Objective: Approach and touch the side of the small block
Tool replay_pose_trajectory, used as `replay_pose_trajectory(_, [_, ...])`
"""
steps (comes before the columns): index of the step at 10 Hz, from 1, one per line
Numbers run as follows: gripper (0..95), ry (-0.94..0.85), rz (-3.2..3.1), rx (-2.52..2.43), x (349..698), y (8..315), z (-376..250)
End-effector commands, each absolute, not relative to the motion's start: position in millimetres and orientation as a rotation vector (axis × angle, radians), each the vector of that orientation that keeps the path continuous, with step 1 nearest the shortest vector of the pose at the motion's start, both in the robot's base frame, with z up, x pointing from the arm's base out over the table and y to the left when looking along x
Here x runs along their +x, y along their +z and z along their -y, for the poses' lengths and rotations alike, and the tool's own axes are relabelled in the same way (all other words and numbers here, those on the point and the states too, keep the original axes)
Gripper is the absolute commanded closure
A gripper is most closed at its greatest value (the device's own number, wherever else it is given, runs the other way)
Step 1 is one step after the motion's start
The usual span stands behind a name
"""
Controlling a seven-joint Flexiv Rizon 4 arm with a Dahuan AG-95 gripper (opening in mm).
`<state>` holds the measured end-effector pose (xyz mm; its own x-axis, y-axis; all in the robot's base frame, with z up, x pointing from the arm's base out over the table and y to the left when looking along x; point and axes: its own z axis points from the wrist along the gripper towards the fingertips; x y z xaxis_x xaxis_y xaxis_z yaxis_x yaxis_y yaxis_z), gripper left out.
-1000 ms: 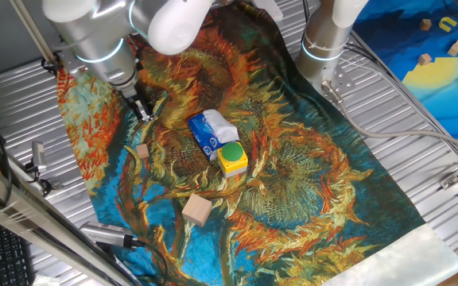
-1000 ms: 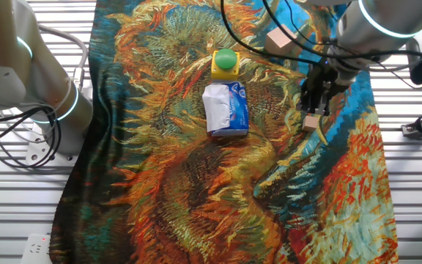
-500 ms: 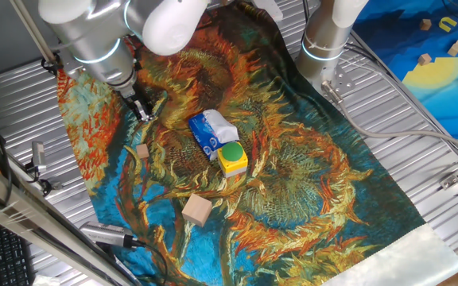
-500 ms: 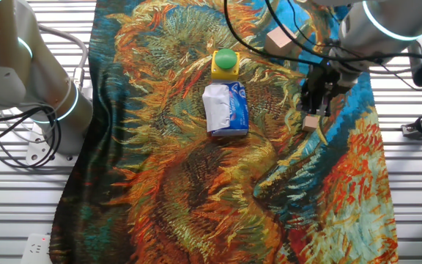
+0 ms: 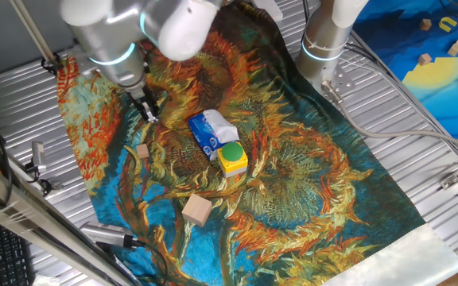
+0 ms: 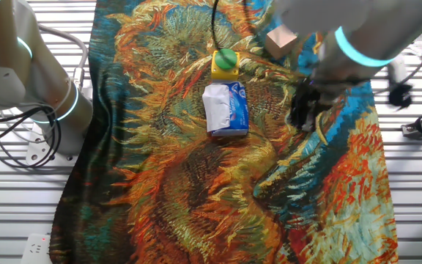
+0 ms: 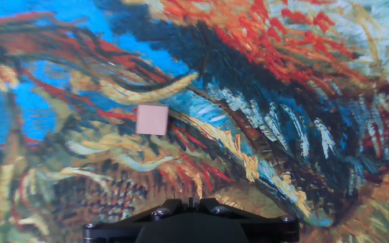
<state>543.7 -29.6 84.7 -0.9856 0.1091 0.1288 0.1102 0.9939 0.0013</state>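
One small block [image 5: 142,150] is lying on the sunflower-print cloth [image 5: 293,175] in one fixed view, at about 7 o'clock from the gripper [image 5: 149,113], near it but apart. The gripper's dark fingers are hanging above the cloth, and their spread cannot be told. A blue-and-white tissue pack [image 5: 210,131] is sitting at 3 o'clock from the small block, with a yellow block with a green round top [image 5: 232,157] touching its 5 o'clock end. A larger wooden block [image 5: 197,210] is resting at 5 o'clock from the small block, well apart.

Across the tabletop [image 6: 416,169], the other fixed view is showing the gripper [image 6: 302,114] blurred, just at 9 o'clock of the small block [image 6: 311,122], which is mostly hidden behind it; contact cannot be told.

Looking along the fingers, the hand view is showing the small block [image 7: 152,119] alone on the cloth at about 11 o'clock from the gripper's dark base, with both fingertips in sight.
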Motion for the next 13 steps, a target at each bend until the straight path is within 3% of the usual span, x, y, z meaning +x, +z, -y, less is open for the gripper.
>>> replay_pose_trajectory(1, [95.0, -0.026, 3.036, -0.168, 539.0, 64.7, 31.9])
replay_pose_trajectory(5, [95.0, -0.016, 3.069, -0.196, 542.5, 48.2, 34.0])
replay_pose_trajectory(13, [95.0, -0.029, 3.076, -0.181, 592.6, 48.9, 47.8])
